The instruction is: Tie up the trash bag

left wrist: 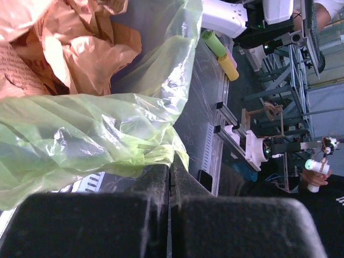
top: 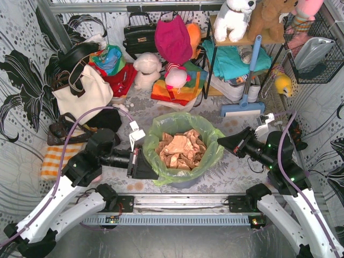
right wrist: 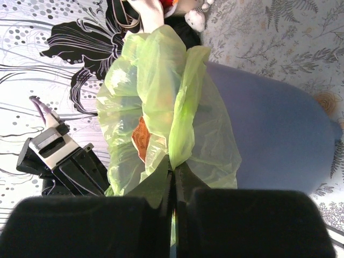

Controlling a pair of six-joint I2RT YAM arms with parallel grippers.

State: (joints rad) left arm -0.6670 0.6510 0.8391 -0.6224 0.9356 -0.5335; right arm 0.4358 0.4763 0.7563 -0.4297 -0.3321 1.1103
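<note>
Nearest to me, the metal rail (top: pixel 177 203) is carrying both arm bases along the near edge of the table. Just behind it, the left gripper (top: pixel 150 167) is reaching in from 8 o'clock of the bin and the right gripper (top: pixel 221 141) from between 2 and 3 o'clock.

In the left wrist view the left gripper (left wrist: pixel 171 167) is showing its fingers pressed together, and the green film is gathering into folds exactly at their tips, so I judge they are pinching the rim. In the right wrist view the right gripper (right wrist: pixel 173 174) is also standing with fingers together, a strip of film running down into the seam between them.

The trash bag (top: pixel 161 126) is sitting in the blue-grey bin (right wrist: pixel 269 123) at the middle of the table, its mouth open and draped over the bin edge, crumpled brown paper (top: pixel 180 148) filling it.

What matters for the coming move: the two pinch points are lying on opposite sides of the mouth, along a line from 8 to 2 o'clock, with the paper between them. Both arms are about equally near. I think the flaps are needing to rise and cross over the paper.

Farther, at 10 o'clock a white handbag (top: pixel 83 97) is leaning, and at 1 o'clock plush toys (top: pixel 236 19) are sitting on a shelf.
</note>
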